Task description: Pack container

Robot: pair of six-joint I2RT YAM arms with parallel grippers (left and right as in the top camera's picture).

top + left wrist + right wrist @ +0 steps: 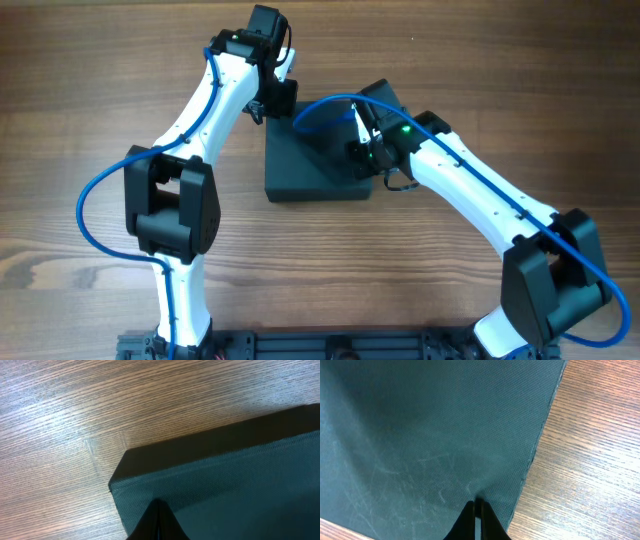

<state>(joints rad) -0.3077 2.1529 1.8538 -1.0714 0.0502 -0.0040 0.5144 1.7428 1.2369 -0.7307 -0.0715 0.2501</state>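
Note:
The container (312, 172) is a dark teal-black box lying flat in the middle of the table with its flap lid down. My left gripper (277, 101) is at its far left corner. In the left wrist view its fingers (158, 506) are shut, with the tips against the lid's woven surface (240, 485) near that corner. My right gripper (363, 150) is over the container's right side. In the right wrist view its fingers (475, 505) are shut to a thin slit and rest on the lid (420, 435) close to its right edge. Nothing shows between either pair of fingers.
Bare wooden tabletop (90, 110) surrounds the container on all sides. Blue cables loop off both arms, one (320, 108) arching over the container's far edge. The arm bases stand at the near table edge (330, 345).

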